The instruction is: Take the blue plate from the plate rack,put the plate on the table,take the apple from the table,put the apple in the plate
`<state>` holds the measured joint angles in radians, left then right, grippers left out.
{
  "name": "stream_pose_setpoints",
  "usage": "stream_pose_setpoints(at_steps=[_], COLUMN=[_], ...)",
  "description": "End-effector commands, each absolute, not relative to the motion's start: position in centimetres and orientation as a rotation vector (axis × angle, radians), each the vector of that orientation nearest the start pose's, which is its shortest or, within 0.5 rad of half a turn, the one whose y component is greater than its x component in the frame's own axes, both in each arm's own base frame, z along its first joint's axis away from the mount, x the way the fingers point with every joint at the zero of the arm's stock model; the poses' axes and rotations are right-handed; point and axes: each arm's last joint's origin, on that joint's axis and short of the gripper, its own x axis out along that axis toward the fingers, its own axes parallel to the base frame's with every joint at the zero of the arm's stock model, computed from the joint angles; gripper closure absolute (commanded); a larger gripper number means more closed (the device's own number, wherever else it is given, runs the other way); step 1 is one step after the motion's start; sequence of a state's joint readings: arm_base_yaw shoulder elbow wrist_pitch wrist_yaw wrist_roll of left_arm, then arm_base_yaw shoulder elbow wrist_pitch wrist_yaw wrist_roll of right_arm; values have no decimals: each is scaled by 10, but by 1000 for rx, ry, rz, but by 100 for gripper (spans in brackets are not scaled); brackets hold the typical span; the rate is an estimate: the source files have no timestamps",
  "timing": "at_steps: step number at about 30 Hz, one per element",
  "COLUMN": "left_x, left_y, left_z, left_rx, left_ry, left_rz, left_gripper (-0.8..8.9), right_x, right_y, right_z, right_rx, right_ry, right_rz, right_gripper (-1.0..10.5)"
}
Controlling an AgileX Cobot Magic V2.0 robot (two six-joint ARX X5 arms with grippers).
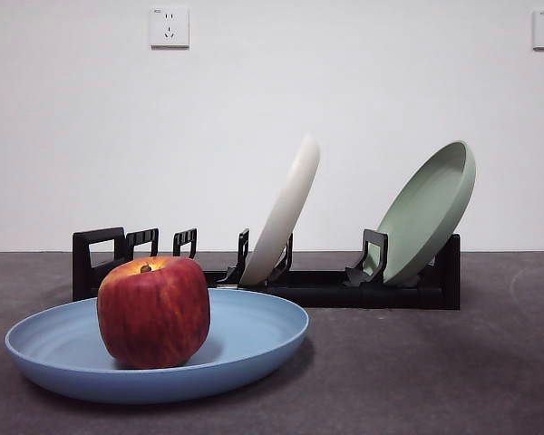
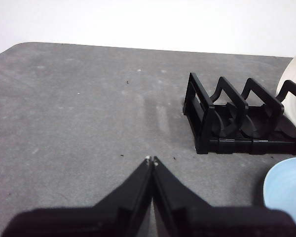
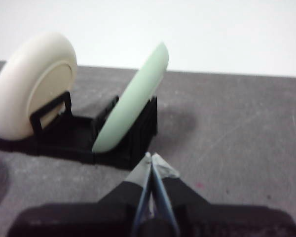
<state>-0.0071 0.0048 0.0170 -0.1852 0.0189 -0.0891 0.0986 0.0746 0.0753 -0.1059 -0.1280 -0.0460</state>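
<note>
The apple [image 1: 154, 311] is seen upright in the blue plate [image 1: 254, 335], which is laid flat on the table [image 1: 417, 372] at approx 7 o'clock of the plate rack [image 1: 326, 288]. A cream plate [image 1: 286, 210] & a green plate [image 1: 428, 210] are held tilted in the rack. Left gripper [image 2: 151, 159] & right gripper [image 3: 150, 157] are both seen w/ jaws pressed together, nothing held, above bare table.

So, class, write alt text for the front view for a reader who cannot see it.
A red apple sits in a blue plate on the grey table. Behind, a black plate rack holds a leaning cream plate and a green plate.
</note>
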Motion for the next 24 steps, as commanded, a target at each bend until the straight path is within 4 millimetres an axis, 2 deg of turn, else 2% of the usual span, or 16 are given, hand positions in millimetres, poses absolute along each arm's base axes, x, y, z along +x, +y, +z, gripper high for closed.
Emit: stream_pose_setpoints(at_steps=[1,10,24], left_x=[96,96,96], left_y=[-1,-1,-1], left_z=[147,147,147], left_rx=[-87,-87,-87], left_ry=[184,184,184], left_rz=[-25,-25,-25], left_gripper=[815,815,815], right_x=[97,95,95], right_y=[13,13,13], right_z=[166,149,148], right_rx=[-29,35,37], right_ry=[115,170,178], right_rz=[221,218,219], right_gripper=[958,958,958])
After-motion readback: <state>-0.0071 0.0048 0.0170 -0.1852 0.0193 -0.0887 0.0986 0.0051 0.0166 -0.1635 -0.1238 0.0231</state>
